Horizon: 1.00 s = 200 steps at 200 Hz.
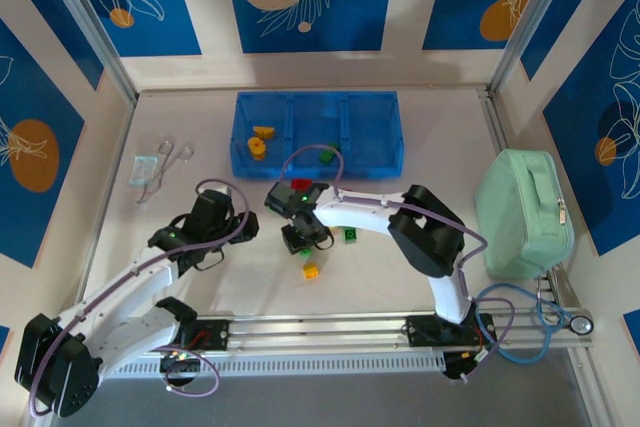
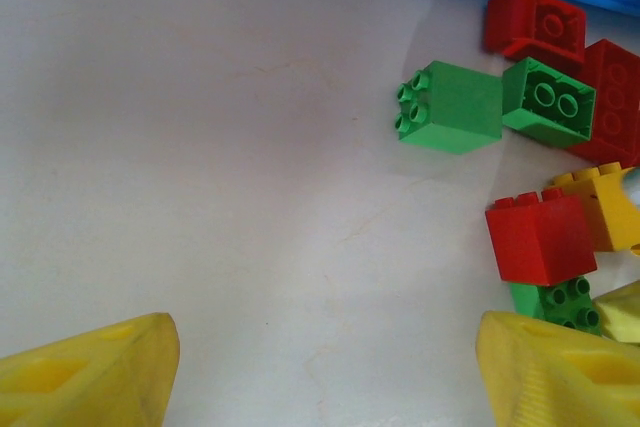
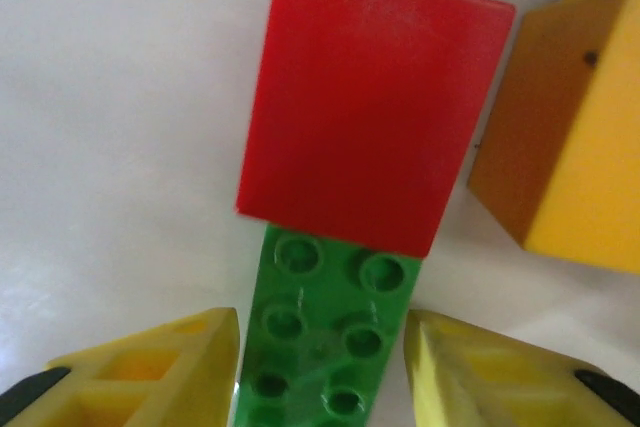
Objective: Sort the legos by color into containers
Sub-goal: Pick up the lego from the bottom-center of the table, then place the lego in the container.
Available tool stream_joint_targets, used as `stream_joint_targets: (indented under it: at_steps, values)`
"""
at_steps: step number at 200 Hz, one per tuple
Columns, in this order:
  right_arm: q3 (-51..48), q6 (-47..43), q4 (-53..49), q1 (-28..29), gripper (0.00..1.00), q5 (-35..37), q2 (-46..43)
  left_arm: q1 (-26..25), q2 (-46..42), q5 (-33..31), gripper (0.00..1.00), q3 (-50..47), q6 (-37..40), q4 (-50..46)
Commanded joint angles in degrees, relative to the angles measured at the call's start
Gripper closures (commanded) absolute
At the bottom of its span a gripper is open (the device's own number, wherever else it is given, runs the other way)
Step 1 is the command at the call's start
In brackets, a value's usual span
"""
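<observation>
Two grippers and a scatter of loose bricks, all on the near side of the tray (image 1: 372, 137).

1. Farthest out from the tray: a yellow brick (image 1: 311, 270) on the table (image 1: 370, 282), with a small green piece (image 1: 306, 253) just tray-ward of it. The overhead view gives both.

2. Left gripper (image 2: 325, 332): fingers (image 2: 90, 372) spread wide, bare table between them, nothing held. Its wrist view lists a heap off to one side, toward the tray:
   - red block (image 2: 540, 237)
   - green studs (image 2: 560, 302), partly covered by a fingertip
   - yellow block (image 2: 600, 202), cut by the frame edge
   - tipped green cube (image 2: 455, 107), closer to the tray

3. Right gripper (image 3: 320, 342): fingers drawn partway in on either side of a green brick (image 3: 320, 282). One finger is at the brick's edge and a sliver of table shows beside the other. The brick is not clamped yet. A red brick (image 3: 370, 107) overlaps its far end, and a yellow-orange brick (image 3: 570, 147) lies just beside. From overhead the arm hides this group.

4. Tray contents, from overhead:
   - left compartment: a ring (image 1: 257, 148) and an orange piece (image 1: 264, 132)
   - middle compartment: a green lump (image 1: 327, 156) by the near wall, shape unclear

5. Pouch (image 1: 522, 212): beside the tray's right end, apart from it.
</observation>
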Motion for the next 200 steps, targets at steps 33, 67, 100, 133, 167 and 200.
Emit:
stream_joint_targets:
  at_steps: [33,67,100,133,167,200]
  values:
    - [2.0,2.6,-5.5,1.6,0.69,4.1,-0.3,-0.7,-1.0,-1.7,0.22,-0.5,-0.5,-1.1]
    - [3.0,1.8,-6.2,0.8,0.71,4.5,-5.2,-0.9,-1.8,-1.3,0.23,-0.1,0.1,-1.6]
    - [6.0,-1.1,-7.3,-4.5,0.71,5.4,-9.1,-2.6,-3.8,-2.3,0.23,0.7,1.6,-1.9]
    - [14.2,-4.2,-10.0,-12.9,0.72,4.6,-6.4,-4.3,-4.9,-3.6,0.23,1.0,1.3,-2.7]
    - [26.6,-6.9,-12.2,-18.5,0.71,2.2,1.4,-7.5,-5.2,-5.9,0.23,2.4,0.4,-4.9]
    - [43.0,-8.7,-16.7,-22.5,0.72,-1.0,14.2,-11.5,-6.2,-8.3,0.23,5.2,0.2,-8.1]
